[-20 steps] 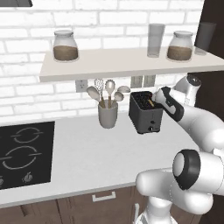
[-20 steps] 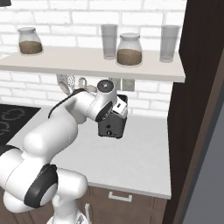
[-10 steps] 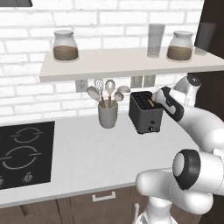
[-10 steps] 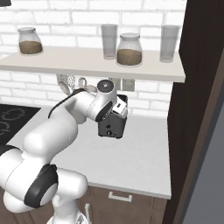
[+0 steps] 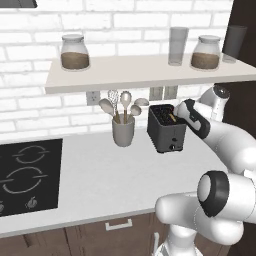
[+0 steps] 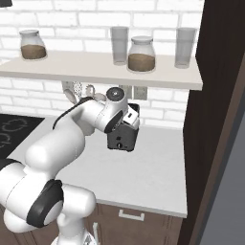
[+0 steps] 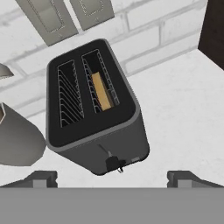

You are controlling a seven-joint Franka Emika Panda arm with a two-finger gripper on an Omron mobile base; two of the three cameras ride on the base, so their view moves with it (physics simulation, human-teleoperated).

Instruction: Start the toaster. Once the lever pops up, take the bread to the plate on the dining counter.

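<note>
Gripper (image 7: 112,177) hangs just above the toaster (image 7: 94,109), jaws spread wide and empty; bread (image 7: 101,91) sits in one slot.

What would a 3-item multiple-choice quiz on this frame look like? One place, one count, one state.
1. Which slot of the toaster holds the bread?
A. the one nearer the utensil cup
B. the one farther from the utensil cup
C. neither

2. How many jars on the shelf hold brown contents?
A. one
B. two
C. four

3. The claw is:
A. open, holding nothing
B. shut on the bread
C. shut on the lever

Answers: 1 B, tan slice sits in the slot away from the utensil cup. 2 B, one jar near each shelf end. 3 A, the tips stand wide apart with nothing between them.
</note>
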